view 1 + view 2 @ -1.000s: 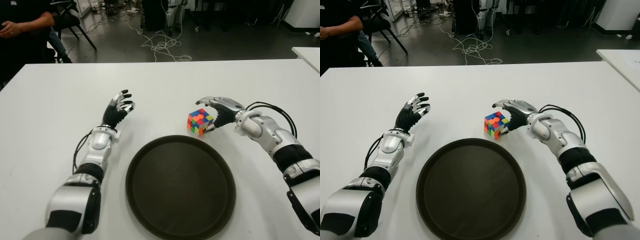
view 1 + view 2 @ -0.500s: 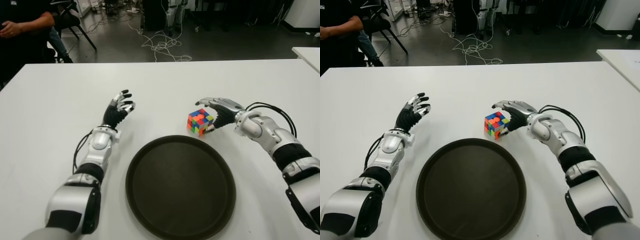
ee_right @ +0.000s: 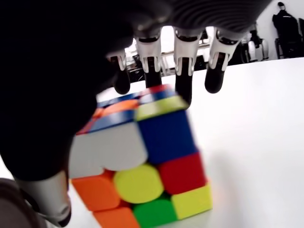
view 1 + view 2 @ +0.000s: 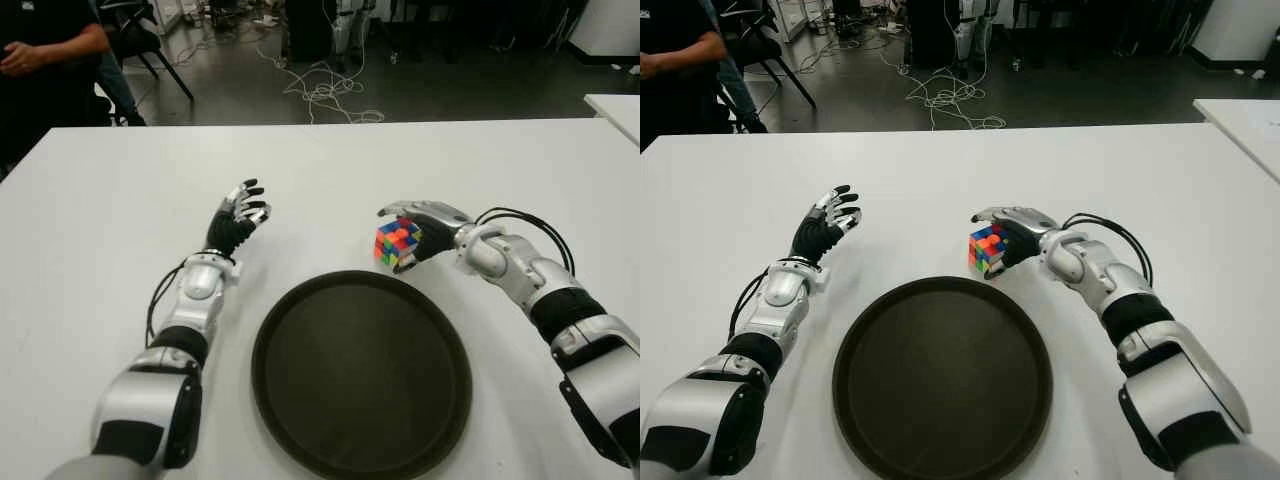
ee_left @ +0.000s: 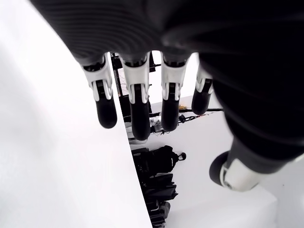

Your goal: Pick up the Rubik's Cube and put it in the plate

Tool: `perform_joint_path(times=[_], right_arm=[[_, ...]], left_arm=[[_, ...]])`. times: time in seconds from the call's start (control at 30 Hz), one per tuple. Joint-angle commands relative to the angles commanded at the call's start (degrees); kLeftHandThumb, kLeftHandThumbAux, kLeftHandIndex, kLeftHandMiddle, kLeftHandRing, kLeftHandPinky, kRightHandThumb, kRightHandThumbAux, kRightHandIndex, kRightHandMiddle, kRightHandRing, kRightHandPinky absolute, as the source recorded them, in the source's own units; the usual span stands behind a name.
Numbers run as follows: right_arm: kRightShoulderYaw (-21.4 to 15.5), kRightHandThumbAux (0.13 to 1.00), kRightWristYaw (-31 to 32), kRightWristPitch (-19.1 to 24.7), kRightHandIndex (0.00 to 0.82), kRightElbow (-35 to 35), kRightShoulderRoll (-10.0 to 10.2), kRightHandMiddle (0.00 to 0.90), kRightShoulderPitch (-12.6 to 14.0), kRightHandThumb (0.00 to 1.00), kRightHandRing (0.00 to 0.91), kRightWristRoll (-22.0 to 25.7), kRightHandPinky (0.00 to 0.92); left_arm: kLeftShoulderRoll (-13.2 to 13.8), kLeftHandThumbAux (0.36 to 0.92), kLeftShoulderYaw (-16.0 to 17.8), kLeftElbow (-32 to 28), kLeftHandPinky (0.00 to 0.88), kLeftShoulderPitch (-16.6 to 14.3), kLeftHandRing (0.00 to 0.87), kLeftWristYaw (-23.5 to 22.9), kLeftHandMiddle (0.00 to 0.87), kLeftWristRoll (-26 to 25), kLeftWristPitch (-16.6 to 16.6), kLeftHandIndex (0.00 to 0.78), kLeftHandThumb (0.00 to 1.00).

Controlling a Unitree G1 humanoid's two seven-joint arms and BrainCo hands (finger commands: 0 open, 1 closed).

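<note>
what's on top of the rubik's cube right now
The right hand arches over the Rubik's Cube, fingers reaching past its far side. Whether the palm touches the top is hidden. Nothing else sits on it.

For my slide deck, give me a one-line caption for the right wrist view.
Right hand closing over the Rubik's Cube on the white table, fingers extended past its far side.

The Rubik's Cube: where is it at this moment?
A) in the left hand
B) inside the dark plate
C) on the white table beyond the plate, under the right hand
C: the Rubik's Cube sits on the table beyond the plate, the right hand over it.
</note>
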Motion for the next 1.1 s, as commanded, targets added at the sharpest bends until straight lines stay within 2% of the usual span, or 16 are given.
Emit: perform_joint_path(times=[0.43,0.9,1.1], right_arm=[[1.1,0.759,1.4,0.2,0.180,-1.6,0.2,0.179,0.6,0.000,0.178,0.1,0.139],[1.4,0.751,1.7,-0.3,0.196,-3.5,0.0,0.188,1.5,0.000,0.184,0.1,0.142],[1.3,0.749,1.5,0.7,0.187,-3.9,0.2,0.189,1.7,0.000,0.188,-0.1,0.146]], left_arm=[[0.0,0.644,-0.2,0.1,0.200,0.0,0.190,0.4,0.174,0.2,0.1,0.125,0.168],[0.1,0.645,-0.2,-0.1,0.149,0.3,0.195,0.2,0.193,0.1,-0.4,0.132,0.168],[0.1,0.645,0.0,-0.1,0.158,0.4,0.188,-0.3,0.186,-0.1,-0.8,0.127,0.163]])
